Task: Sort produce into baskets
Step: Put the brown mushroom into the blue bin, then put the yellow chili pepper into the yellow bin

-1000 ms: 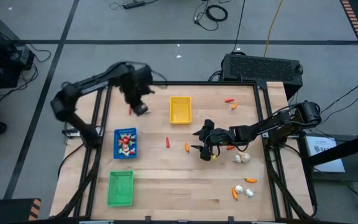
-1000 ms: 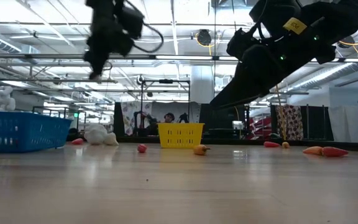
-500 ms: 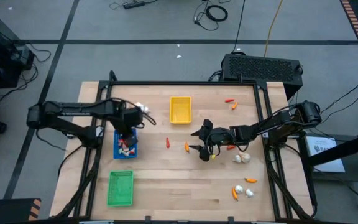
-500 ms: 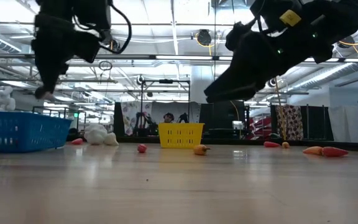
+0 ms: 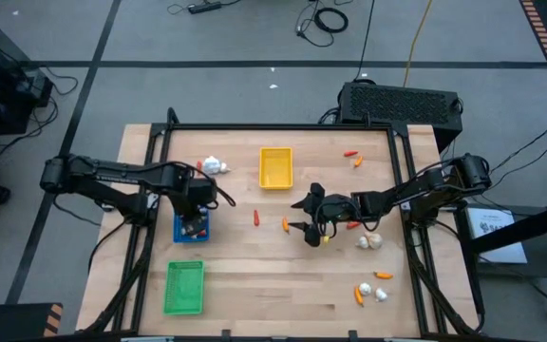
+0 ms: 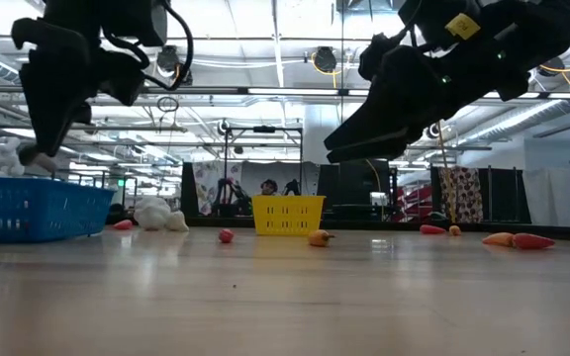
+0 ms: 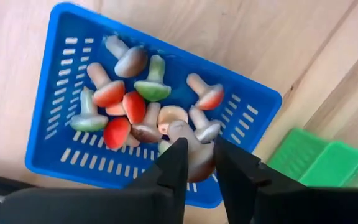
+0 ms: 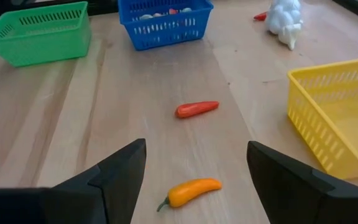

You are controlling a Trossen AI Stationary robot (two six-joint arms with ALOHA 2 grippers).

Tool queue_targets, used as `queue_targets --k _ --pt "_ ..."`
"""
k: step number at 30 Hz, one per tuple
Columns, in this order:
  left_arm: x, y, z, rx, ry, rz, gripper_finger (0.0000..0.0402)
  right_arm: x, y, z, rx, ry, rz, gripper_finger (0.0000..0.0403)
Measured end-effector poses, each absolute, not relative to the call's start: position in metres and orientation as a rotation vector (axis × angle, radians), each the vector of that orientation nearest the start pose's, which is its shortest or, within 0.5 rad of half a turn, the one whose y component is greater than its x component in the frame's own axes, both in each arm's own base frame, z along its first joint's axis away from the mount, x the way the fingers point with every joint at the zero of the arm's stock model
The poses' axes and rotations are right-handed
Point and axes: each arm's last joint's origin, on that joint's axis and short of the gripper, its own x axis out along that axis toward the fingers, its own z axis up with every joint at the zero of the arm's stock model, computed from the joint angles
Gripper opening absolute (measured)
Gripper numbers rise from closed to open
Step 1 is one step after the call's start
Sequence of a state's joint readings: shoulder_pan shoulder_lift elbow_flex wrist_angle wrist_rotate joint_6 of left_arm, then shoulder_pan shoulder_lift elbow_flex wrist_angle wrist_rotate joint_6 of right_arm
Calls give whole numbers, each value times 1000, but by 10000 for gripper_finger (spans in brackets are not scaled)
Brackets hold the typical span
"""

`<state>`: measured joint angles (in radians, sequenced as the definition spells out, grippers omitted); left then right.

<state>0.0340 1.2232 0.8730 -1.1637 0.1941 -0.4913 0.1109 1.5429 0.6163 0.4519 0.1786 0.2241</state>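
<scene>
My left tool hangs over the blue basket, clenched on a toy mushroom with a brownish cap, which sits pinched between the 2 dark fingers just above the pile. From overhead I see that tool over the blue basket on the left side of the counter. The basket already holds a heap of mushrooms with red, green and brown caps and pale stems.

My right tool waits near the middle of the counter, its fingers spread wide apart with nothing between them. Ahead of it lie an orange pepper and a slim red pepper, both loose on the wood and apart from each other. The yellow basket stands toward the far edge, and I can't see anything in it. A white garlic bulb rests just left of it on the counter.

The green basket sits near the front left corner, well apart from the blue one. To the right of the waiting arm I see more loose pieces: another garlic bulb, a small orange and white group nearer the front, and 2 little red and orange pieces by the far right corner.
</scene>
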Motion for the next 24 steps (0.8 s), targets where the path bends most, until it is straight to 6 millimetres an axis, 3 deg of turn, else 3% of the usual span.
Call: queue_targets --k 9,13,19,24 --pt "187 -2 228 -592 1509 277 176 288 27 157 120 540 -124 270" --pt "189 -2 228 -591 1485 272 196 288 30 157 135 539 -120 270" --pt "221 -7 236 -543 1136 248 198 290 32 160 113 497 -100 270" --pt "242 -22 250 -384 826 278 198 287 35 155 98 558 -97 270"
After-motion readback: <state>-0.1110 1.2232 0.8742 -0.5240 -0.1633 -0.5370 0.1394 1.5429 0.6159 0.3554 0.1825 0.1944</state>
